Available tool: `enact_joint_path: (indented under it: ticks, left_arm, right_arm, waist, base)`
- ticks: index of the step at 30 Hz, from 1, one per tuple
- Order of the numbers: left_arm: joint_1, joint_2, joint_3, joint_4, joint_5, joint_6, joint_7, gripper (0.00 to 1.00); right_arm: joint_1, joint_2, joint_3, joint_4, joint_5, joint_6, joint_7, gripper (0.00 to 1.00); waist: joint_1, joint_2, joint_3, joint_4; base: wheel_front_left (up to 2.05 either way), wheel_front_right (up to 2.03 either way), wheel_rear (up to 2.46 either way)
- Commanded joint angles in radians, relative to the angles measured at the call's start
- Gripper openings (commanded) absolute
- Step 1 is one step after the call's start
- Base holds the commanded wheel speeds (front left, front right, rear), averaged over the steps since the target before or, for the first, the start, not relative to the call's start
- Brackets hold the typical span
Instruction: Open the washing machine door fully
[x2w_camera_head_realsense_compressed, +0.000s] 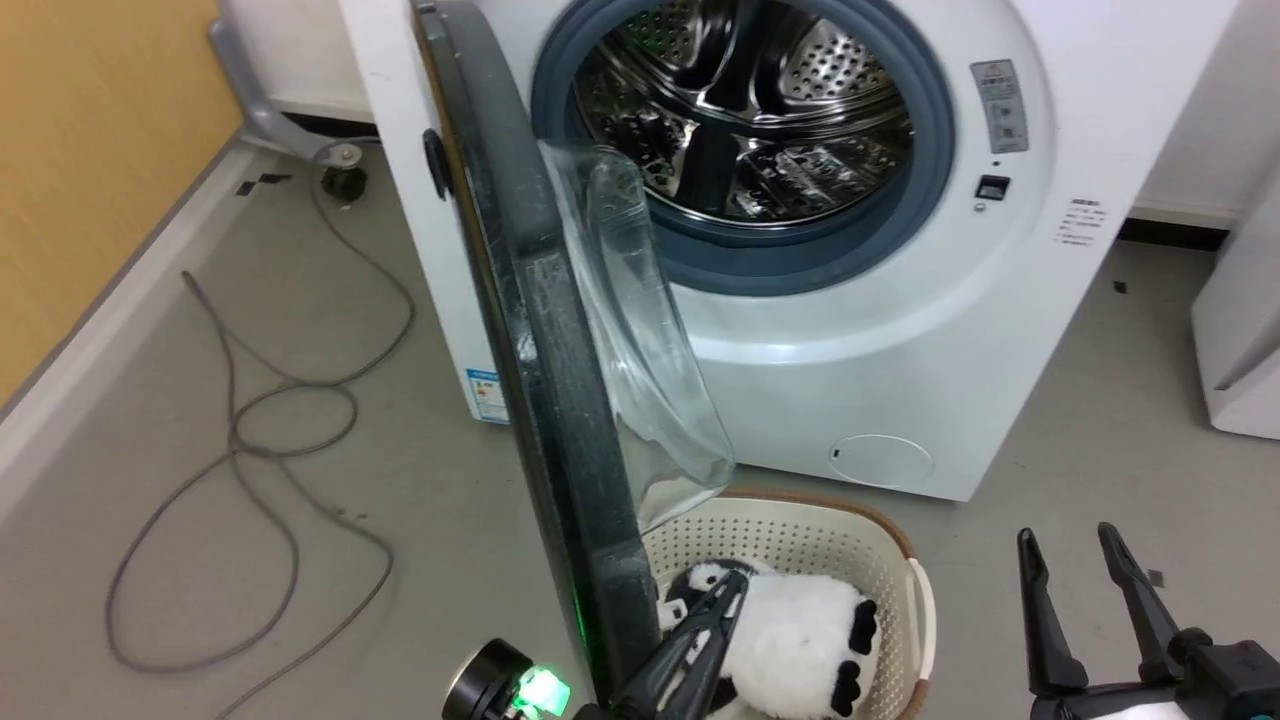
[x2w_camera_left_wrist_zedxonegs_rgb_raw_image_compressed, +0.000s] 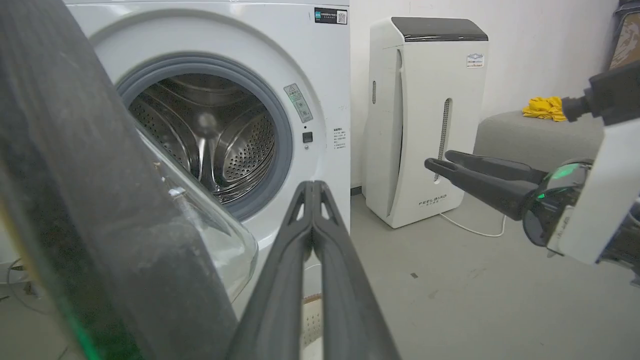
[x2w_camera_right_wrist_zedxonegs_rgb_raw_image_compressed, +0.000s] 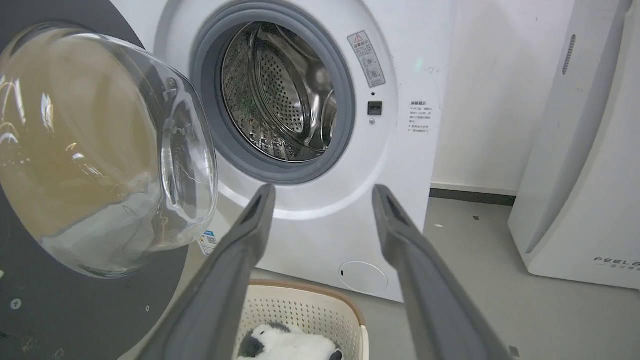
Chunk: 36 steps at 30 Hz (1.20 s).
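Black door (x2w_camera_head_realsense_compressed: 545, 330), white washing machine (x2w_camera_head_realsense_compressed: 900, 380)

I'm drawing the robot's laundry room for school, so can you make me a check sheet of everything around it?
Surface: grey floor, a few dark specks.
Job's things: washing machine door stands open, edge-on in the head view; washing machine has its drum uncovered, and it looks empty.
Clutter: cream basket in front of the machine, plush toy inside.
Grippers: left end effector shut, on the door's glass side above the basket, contact unclear; right end effector open, apart from the door.
Cables: grey cable looped on the floor; white cable beside the appliance.
Surroundings: FEELBIRD appliance, yellow cloth on grey seat, yellow panel.
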Motion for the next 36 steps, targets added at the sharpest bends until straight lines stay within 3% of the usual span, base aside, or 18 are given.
enact_joint_path:
  ticks: [1,26,36]
  left_arm:
    - [0.008,0.0,0.009,0.011,-0.007,0.009,-0.004,0.0]
    - [0.014,-0.007,0.061,0.032,-0.015,0.025,-0.004,0.0]
    - [0.022,0.029,0.173,0.015,-0.021,0.072,-0.004,0.0]
  right_arm:
    - [0.002,0.003,-0.001,0.0,-0.01,0.001,-0.005,1.0]
    - [-0.006,0.003,-0.006,0.009,-0.009,0.001,-0.005,1.0]
    - [-0.027,0.003,0.008,0.017,-0.019,0.001,-0.005,1.0]
  waist:
    - [0.0,0.0,0.006,0.015]
    - [0.0,0.0,0.036,0.281]
    - [0.0,0.0,0.064,0.327]
  base:
    - [0.0,0.0,0.0]
    - [0.0,0.0,0.0]
    - [0.0,0.0,0.0]
